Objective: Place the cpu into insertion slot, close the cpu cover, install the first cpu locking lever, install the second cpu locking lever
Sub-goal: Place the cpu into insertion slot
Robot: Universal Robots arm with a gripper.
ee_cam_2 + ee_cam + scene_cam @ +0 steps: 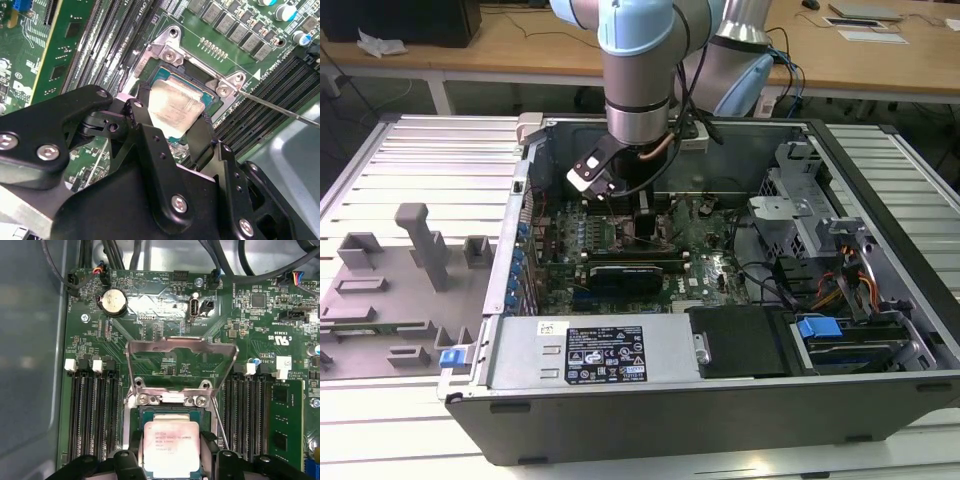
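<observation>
The gripper (172, 122) is open around the cpu (175, 106). In the second wrist view we see one black finger (143, 119) against one edge of the chip and its partner against the opposite edge. The cpu sits directly over the insertion slot (167, 413), its pale metal top facing up. We cannot tell whether it is fully seated or just above the socket. The slot lies near the middle of the green circuit board (150, 315), between two banks of long black memory slots (92, 410). The cpu cover (180, 342) stands swung open, hinged at the slot's edge away from the gripper. A thin metal lever (280, 107) runs out along one side of the slot. In the exterior view we see the arm (640, 90) reaching down into the open computer case (620, 410).
</observation>
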